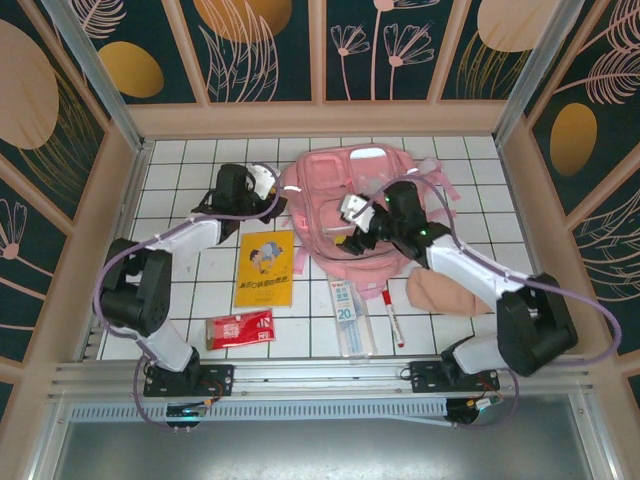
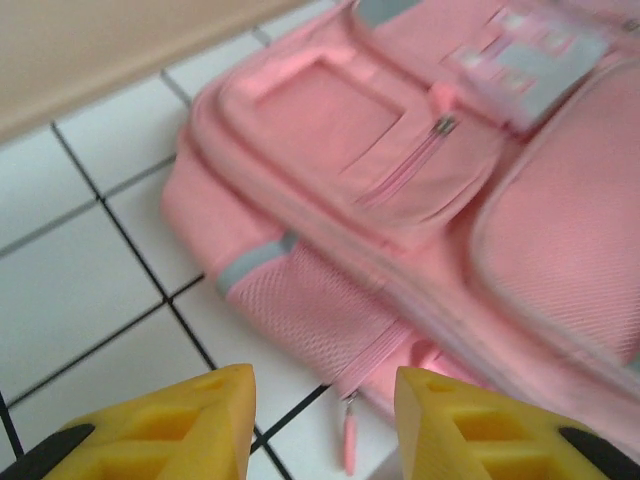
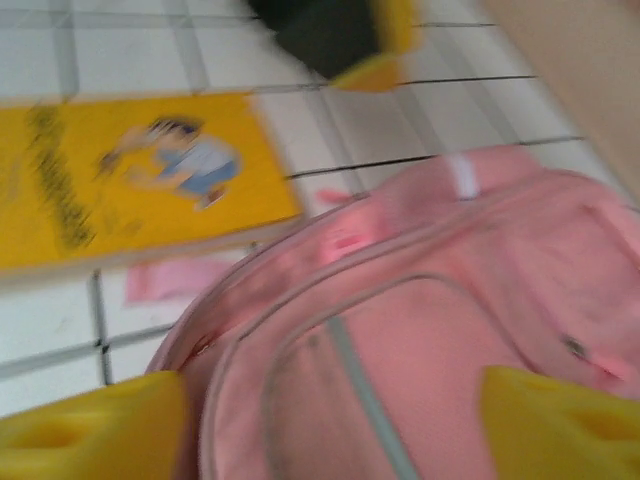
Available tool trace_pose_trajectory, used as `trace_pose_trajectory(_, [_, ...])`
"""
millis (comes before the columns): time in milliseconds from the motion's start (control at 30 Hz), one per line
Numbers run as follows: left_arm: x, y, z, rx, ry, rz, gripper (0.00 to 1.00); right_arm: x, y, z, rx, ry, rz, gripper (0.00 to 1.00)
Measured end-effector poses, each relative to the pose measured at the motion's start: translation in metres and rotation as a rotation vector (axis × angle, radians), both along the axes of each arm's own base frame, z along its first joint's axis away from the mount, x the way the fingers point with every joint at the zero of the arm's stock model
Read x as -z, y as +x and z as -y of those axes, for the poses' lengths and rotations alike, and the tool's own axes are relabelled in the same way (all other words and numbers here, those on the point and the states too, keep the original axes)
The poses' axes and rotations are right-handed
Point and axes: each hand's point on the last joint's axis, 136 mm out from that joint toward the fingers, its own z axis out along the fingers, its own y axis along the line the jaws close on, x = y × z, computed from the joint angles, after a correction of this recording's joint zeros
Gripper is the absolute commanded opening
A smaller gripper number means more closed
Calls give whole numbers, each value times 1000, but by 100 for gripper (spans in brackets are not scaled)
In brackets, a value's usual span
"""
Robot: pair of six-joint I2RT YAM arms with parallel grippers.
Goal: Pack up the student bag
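**On the tiled bench, both pincers spread at the pink bag**

Toward the far side of the white-tiled bench [image 1: 180, 180] the student bag [image 1: 345, 205] lies flat, its pink pockets and silvery strips facing up. The left pincer [image 1: 266, 186] sits just beside the bag's left edge. In the left wrist view its yellow fingers [image 2: 200, 420] stand apart with nothing between them, and the bag's mesh side pocket [image 2: 300, 300] lies just ahead.

The right pincer [image 1: 354, 210] hovers over the middle of the bag. The right wrist view shows its fingers [image 3: 90, 425] spread wide and pinching nothing, with pink fabric below.

On the tiles nearer the arm bases lie a yellow book [image 1: 265, 268], a red packet [image 1: 240, 328], a long flat pack [image 1: 345, 310] and a red-tipped pen [image 1: 392, 318]. A beige-pink pouch [image 1: 445, 292] lies just beside the bag's near right corner.
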Motion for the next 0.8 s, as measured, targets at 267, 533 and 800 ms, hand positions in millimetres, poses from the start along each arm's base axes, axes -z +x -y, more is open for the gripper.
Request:
trace_pose_trajectory(267, [-29,-56,73,261,23,92,44,-50,64,125,934,413,-170,99])
trace_pose_trajectory(533, [18,-86,119,486,211,125,53,10,50,234,1320,544,-470,93])
trace_pose_trajectory(800, [68,-93,127,640,407,178,73,33,33,208,1182,529,-655,90])
